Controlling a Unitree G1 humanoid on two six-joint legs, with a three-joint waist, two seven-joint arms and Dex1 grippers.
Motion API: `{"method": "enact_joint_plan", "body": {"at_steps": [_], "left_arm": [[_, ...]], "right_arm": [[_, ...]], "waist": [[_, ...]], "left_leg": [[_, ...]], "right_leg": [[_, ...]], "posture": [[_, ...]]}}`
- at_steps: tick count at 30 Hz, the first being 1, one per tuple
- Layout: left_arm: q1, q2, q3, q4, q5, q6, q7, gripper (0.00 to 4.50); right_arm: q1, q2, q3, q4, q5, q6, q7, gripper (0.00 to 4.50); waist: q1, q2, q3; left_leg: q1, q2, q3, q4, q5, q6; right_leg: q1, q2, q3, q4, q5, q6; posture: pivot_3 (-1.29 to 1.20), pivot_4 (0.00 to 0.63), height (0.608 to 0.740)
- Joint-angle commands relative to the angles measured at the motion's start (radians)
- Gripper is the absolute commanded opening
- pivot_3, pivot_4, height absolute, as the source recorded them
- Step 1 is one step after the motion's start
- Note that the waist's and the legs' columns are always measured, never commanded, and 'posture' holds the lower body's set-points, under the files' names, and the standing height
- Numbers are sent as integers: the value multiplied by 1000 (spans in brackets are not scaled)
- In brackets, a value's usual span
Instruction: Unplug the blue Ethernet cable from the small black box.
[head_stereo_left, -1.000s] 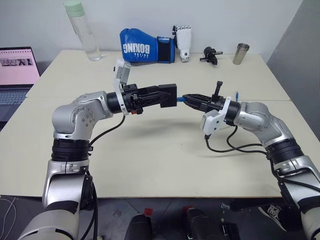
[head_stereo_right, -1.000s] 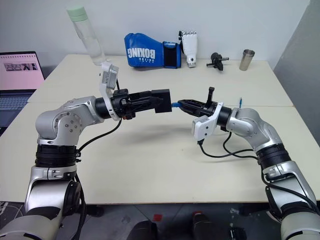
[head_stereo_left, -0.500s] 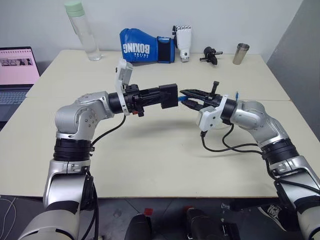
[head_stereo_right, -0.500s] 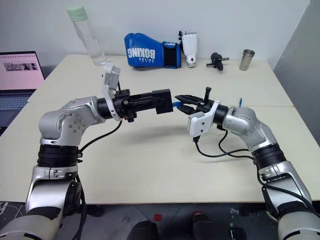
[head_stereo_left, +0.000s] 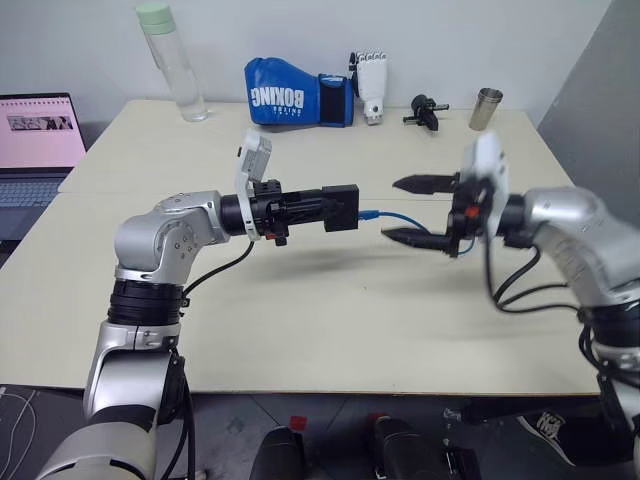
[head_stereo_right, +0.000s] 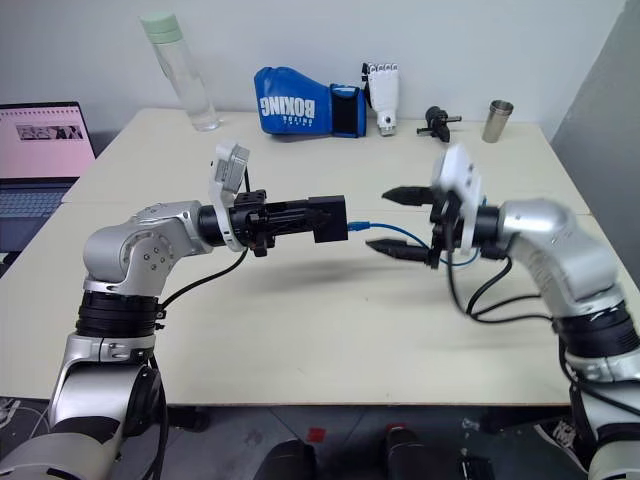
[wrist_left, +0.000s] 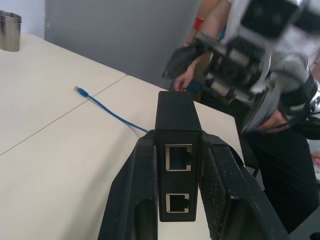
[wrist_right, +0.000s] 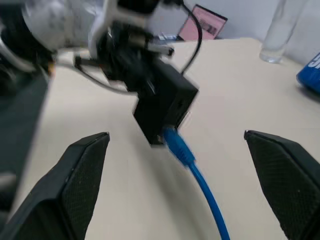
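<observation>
My right hand (head_stereo_left: 418, 210) has let go of the blue Ethernet cable (head_stereo_left: 398, 217) and backed off, fingers now spread wide. Left hand (head_stereo_left: 318, 208) stays clamped on the small black box (head_stereo_left: 340, 208), held level above the tabletop (head_stereo_left: 300, 310). Plug still seated in the box's end, so nothing unplugged yet; I need a regrasp. Plug latch hard to make out; cable's middle hidden behind the right hand.
</observation>
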Motion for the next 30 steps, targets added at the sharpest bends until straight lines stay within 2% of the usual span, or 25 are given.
{"method": "enact_joint_plan", "body": {"at_steps": [1, 8, 24, 26, 30], "left_arm": [[-29, 14, 4, -17, -20, -9, -48, 767], [-39, 23, 14, -18, -31, -3, -80, 767], [-18, 40, 30, -78, -65, 31, -71, 767], [-18, 41, 29, -80, -65, 32, -69, 767], [-19, 40, 30, -79, -64, 33, -65, 767]], "right_arm": [[-64, 38, -42, 92, 57, 151, -23, 4493], [-67, 25, 40, 102, 30, 251, 138, 4493], [-112, 113, 57, 218, -97, 196, 214, 4493], [-118, 116, 59, 228, -110, 189, 227, 4315], [-123, 121, 57, 242, -125, 188, 247, 3510]], "waist": [[0, 0, 0], [5, 0, 0], [3, 0, 0], [3, 0, 0], [3, 0, 0]], "left_leg": [[0, 0, 0, 0, 0, 0], [-4, -1, 0, -2, 0, 0], [-3, 0, -1, -2, 0, 0], [-3, 0, -1, -1, 0, 0], [-3, 0, -1, -1, 0, 0]], "right_leg": [[0, 0, 0, 0, 0, 0], [-2, -1, -1, -4, 0, 0], [-2, 0, -3, -3, 0, 0], [-1, 0, -3, -3, 0, 0], [-1, -1, -3, -3, 0, 0]], "posture": [[0, 150, 740], [0, 150, 740], [0, 150, 740], [0, 150, 740], [0, 150, 740]]}}
